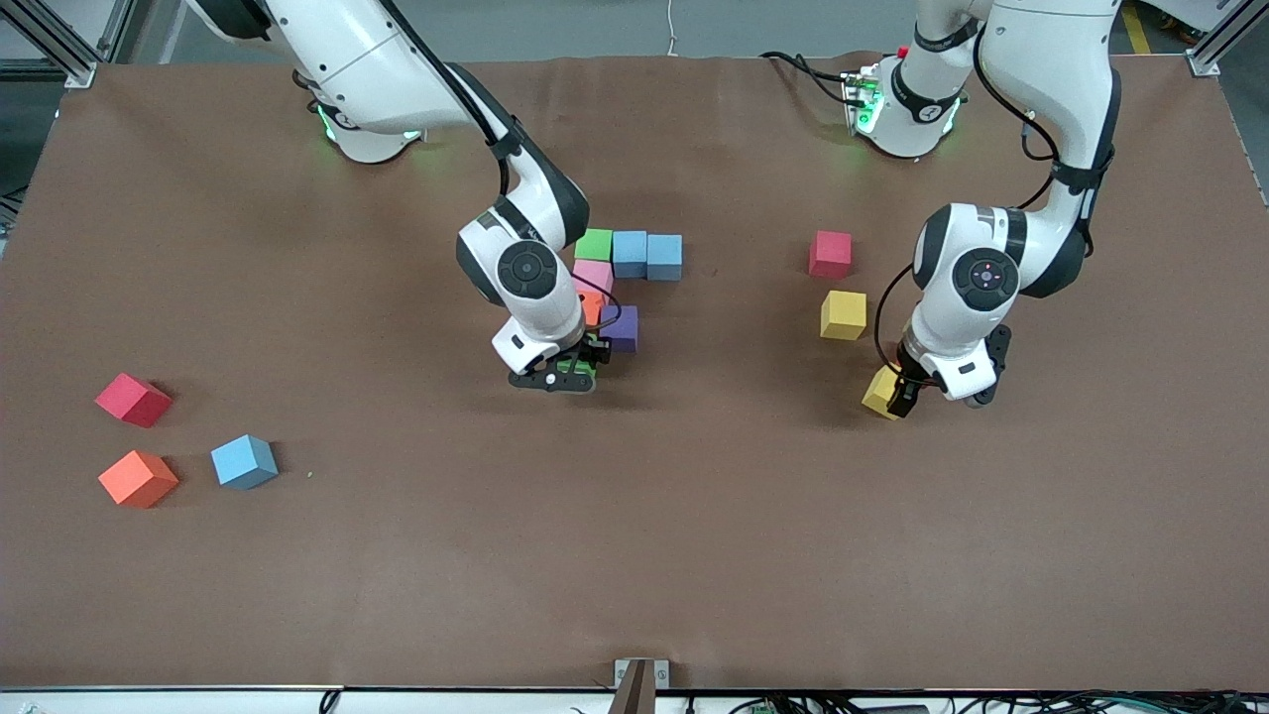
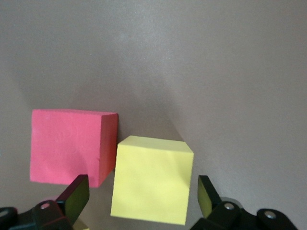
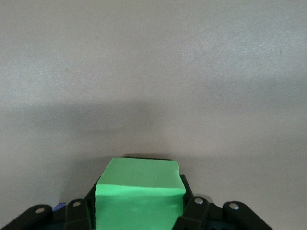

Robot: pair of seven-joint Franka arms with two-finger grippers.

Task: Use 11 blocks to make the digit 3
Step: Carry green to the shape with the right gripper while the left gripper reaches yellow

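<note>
Brown matting covers the bench (image 1: 694,516) from end to end. Near its middle the unfinished digit 3 (image 1: 620,278) shows a row of one green block (image 1: 594,244) and two blue blocks (image 1: 646,255), with a pink block (image 1: 593,275), an orange block (image 1: 591,307) and a purple block (image 1: 622,327) below them, nearer the front camera. The right tool (image 1: 567,374) sits low beside the purple block, pinching a second green block (image 3: 139,194); the front view shows only a sliver of it, while the right wrist view shows it plainly between the fingers (image 3: 194,211). The left tool (image 1: 907,392) hangs spread wide toward the left arm's end; the front view shows a yellow block (image 1: 880,392) at it, and the left wrist view shows that same yellow block (image 2: 152,179) between the open fingers and a red block (image 2: 72,146) just beside it. Toward the right arm's end lie a red block (image 1: 133,400), an orange block (image 1: 138,478) and a blue block (image 1: 245,462), apart.
</note>
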